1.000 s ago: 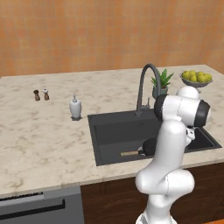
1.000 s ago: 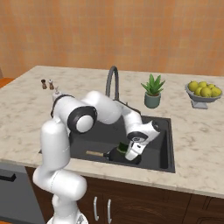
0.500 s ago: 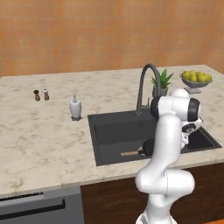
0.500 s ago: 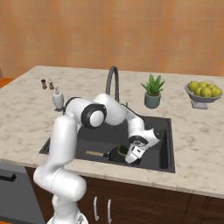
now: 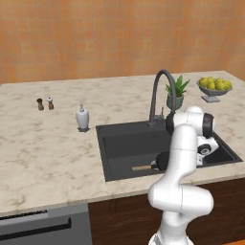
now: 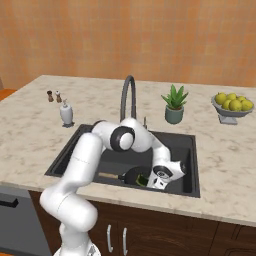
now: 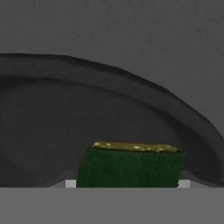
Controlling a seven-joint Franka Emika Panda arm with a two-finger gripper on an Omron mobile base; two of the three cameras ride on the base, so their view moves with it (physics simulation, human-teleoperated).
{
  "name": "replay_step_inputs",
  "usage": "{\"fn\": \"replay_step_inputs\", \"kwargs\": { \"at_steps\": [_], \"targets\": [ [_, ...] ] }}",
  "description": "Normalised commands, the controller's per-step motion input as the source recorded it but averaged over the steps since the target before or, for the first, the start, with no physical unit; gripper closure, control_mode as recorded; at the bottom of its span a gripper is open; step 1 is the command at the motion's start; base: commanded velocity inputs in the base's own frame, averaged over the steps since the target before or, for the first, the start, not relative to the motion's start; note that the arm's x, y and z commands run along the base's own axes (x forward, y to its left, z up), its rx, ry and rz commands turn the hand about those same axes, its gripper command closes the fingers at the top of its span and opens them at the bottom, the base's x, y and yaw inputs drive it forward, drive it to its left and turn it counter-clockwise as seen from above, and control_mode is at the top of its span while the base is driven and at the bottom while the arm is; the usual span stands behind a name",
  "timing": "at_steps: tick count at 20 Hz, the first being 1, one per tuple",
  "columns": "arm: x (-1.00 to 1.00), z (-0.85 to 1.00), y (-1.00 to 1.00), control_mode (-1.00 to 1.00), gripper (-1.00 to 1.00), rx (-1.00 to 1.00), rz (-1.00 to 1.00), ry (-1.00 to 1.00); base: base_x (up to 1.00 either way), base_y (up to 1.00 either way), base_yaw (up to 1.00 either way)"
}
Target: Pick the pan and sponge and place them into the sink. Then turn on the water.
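Gripper low over pan

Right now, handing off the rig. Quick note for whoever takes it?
Gripper: down inside the sink, low over the pan, with the sponge between its jaws; whether it is clamped or let go cannot be told.
Pan: already lying in the sink, wooden handle pointing toward the basin's left side.
Sponge: green with a yellow layer, right above the pan's inside.
Done: pan placed, sponge brought to the sink.
Left: let go of the sponge if still gripped, lift out, turn on the faucet.
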Motion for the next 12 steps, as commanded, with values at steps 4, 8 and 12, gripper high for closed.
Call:
{"fn": "replay_step_inputs", "kwargs": {
  "at_steps": [4, 8, 12],
  "targets": [
    [0.34, -0.34, 0.00, -1.00, 1.00, 0.05, 0.02, 0.00, 0.00, 0.00, 0.00],
    [0.46, -0.22, 0.00, -1.00, 1.00, 0.02, 0.00, 0.00, 0.00, 0.00, 0.00],
    [0.42, -0.12, 0.00, -1.00, -1.00, 0.00, 0.00, 0.00, 0.00, 0.00, 0.00]
  ]
}}
